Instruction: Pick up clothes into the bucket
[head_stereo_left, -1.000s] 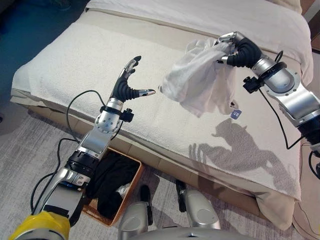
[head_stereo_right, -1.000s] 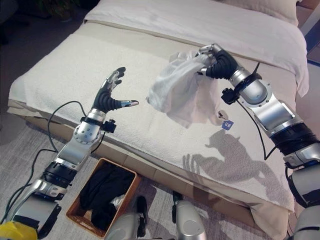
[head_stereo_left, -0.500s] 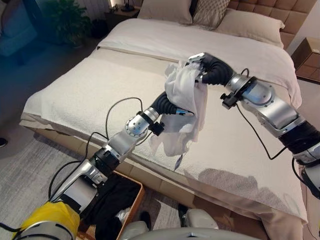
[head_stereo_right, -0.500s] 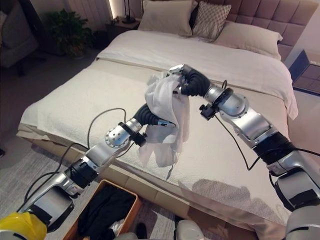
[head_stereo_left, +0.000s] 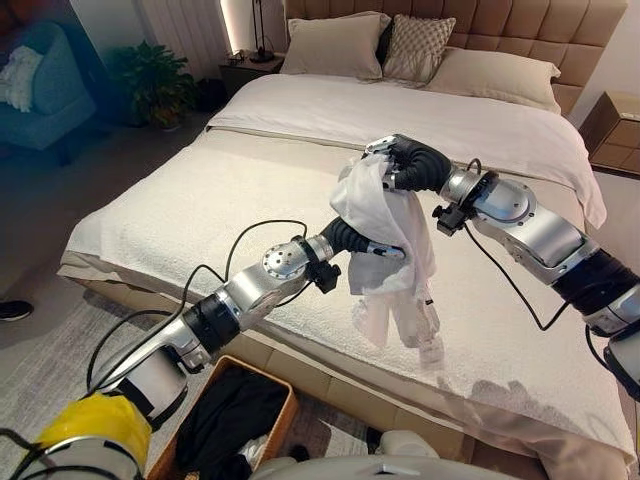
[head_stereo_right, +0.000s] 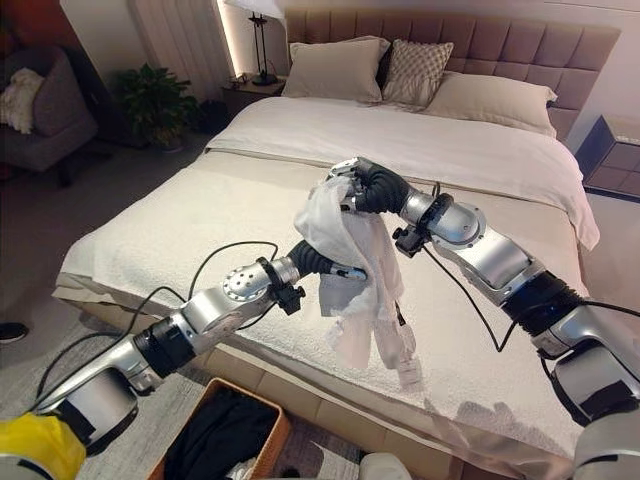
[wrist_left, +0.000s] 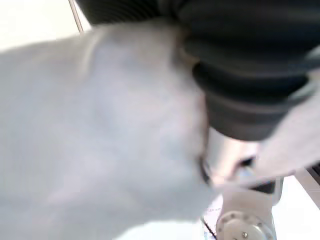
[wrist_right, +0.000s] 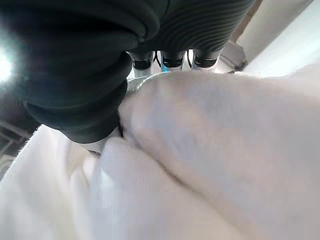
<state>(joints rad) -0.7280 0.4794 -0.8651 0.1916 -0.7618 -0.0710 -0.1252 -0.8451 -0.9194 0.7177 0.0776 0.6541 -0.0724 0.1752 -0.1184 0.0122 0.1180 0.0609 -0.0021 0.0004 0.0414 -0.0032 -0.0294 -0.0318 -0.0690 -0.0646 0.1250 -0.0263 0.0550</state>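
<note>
**White garment held aloft over bed by right hand; left hand buried in the cloth**

The white, thin fabric garment hangs in the air above the near half of the large bed with cream textured cover. Its top is bunched at the right hand, whose fingers are curled round the cloth; the right wrist view shows the fingers closed against the white folds. The rest of the garment drapes downward, its lower ends dangling just above the bed's front portion.

The left hand reaches up from the lower left into the middle of the hanging garment. One dark-tipped finger shows lying against the cloth; the others are hidden behind the fabric, so whether this hand is gripping or merely touching cannot be told. The left wrist view shows white cloth directly against the hand's dark ribbed cover.

On the floor at the bed's near edge stands the brown woven rectangular basket, holding dark clothing. It sits well below and to the left of the garment.
</note>
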